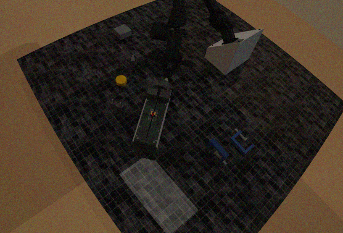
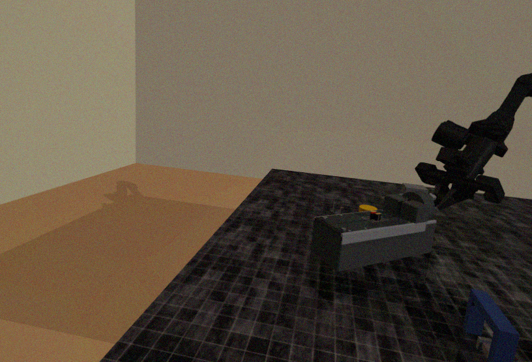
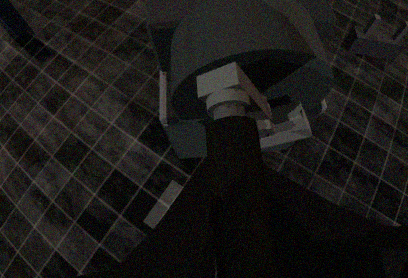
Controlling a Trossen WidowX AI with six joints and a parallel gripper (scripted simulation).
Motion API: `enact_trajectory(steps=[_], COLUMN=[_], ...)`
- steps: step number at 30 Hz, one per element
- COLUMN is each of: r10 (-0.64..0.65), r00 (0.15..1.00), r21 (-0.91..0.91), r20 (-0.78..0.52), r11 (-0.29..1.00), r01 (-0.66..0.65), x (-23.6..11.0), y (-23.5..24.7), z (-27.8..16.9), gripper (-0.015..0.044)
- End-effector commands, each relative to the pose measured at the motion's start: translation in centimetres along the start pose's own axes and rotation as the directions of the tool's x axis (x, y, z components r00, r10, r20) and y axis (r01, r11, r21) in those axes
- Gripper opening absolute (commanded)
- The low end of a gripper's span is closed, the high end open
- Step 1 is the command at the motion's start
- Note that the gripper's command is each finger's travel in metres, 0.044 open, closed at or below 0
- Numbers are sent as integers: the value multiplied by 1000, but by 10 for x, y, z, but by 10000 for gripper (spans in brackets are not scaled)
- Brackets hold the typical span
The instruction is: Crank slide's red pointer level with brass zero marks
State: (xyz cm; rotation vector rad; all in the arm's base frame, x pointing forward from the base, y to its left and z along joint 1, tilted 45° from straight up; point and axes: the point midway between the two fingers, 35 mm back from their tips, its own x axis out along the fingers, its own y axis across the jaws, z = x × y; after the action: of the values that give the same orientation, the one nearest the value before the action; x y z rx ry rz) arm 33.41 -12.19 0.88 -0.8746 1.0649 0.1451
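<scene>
The machine (image 1: 141,130) (image 2: 378,244) is a long grey box with a green top, standing on the dark checked mat (image 1: 83,64). A grey crank housing (image 1: 159,86) (image 3: 240,28) sits at the machine's far end. My gripper (image 1: 166,79) (image 2: 442,202) (image 3: 230,120) is at that end and is shut on the pale crank handle (image 3: 226,93). The fingers are dark and partly hidden by the wrist.
A yellow disc (image 1: 121,80) (image 2: 368,208) lies left of the machine. A white wedge-shaped box (image 1: 235,50) stands at the back right and a small grey block (image 1: 122,31) at the back. Two blue brackets (image 1: 218,147) (image 1: 242,142) lie to the right, and a pale rectangle (image 1: 157,194) marks the front.
</scene>
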Motion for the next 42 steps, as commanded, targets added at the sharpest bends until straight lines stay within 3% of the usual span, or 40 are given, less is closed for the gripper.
enact_trajectory(steps=[1, 42], r10=[-21, -21], r00=[1000, 1000], r21=[2, 2], r20=[10, 10], r11=[1000, 1000], r01=[21, 21], x=[-4, -4], y=[-8, -13], z=[3, 3], gripper=[0, 0])
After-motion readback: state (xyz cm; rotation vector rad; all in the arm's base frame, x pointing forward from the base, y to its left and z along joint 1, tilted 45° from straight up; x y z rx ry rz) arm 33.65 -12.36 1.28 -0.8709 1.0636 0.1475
